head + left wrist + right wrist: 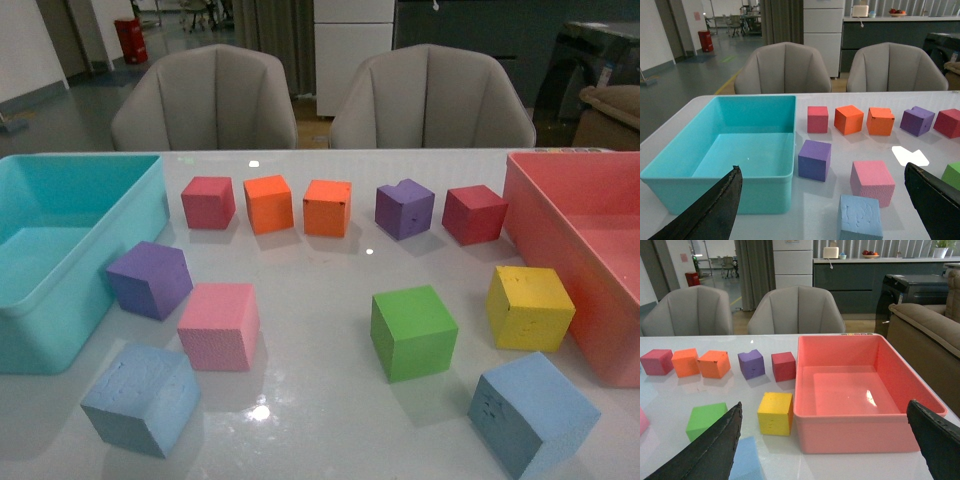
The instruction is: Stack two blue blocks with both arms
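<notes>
Two blue blocks sit on your bench (320, 425), well apart and unstacked. The left blue block (142, 398) is at the near left, just beside the pink cube (219, 325). The right blue block (532, 412) is at the near right, just in front of the yellow cube (529, 307).

Nine other cubes for you to pass over:
- two purple, one by the turquoise bin (150, 279) and one in the back row (404, 208)
- two orange (268, 203) (327, 207)
- two red (208, 201) (473, 213)
- one pink, one yellow and one green (413, 331)

Two bins: you have a turquoise bin (60, 335) at the left edge and a salmon-red bin (550, 235) at the right.

Two grippers, each seen only from its own wrist camera. The left gripper (822, 167) has its jaws spread wide, holding nothing. The right gripper (825, 403) is the same, jaws wide and empty.

Two grey chairs (205, 100) (432, 98) stand beyond the bench.
</notes>
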You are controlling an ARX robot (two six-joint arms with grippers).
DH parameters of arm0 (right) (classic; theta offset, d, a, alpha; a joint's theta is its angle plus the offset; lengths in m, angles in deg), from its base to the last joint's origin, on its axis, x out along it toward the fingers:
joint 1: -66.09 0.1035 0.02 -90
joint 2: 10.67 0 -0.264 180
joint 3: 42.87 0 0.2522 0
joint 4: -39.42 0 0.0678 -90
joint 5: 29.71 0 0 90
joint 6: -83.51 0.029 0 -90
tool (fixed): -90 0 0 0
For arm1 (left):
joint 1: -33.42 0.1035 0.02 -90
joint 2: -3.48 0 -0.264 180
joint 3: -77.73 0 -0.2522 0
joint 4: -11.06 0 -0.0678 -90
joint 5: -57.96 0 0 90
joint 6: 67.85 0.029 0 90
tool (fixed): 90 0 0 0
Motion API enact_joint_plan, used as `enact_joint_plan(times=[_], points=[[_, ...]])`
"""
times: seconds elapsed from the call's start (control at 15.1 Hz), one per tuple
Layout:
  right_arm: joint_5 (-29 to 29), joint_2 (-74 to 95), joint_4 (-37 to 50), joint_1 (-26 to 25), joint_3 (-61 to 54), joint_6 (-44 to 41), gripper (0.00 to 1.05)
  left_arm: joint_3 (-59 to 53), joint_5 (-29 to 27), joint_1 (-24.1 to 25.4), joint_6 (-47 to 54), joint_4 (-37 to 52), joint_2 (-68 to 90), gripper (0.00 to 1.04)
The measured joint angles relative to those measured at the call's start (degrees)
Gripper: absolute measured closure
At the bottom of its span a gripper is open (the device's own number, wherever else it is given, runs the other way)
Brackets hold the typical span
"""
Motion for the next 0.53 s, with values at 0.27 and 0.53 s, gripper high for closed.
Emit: enact_joint_plan(times=[0.27, 0.53], points=[[0.0, 0.0, 0.0, 0.0, 0.0, 0.0, 0.06, 0.0, 0.0, 0.0, 0.0, 0.0, 0.0, 0.07], [0.0, 0.0, 0.0, 0.0, 0.0, 0.0, 0.06, 0.0, 0.0, 0.0, 0.0, 0.0, 0.0, 0.07]])
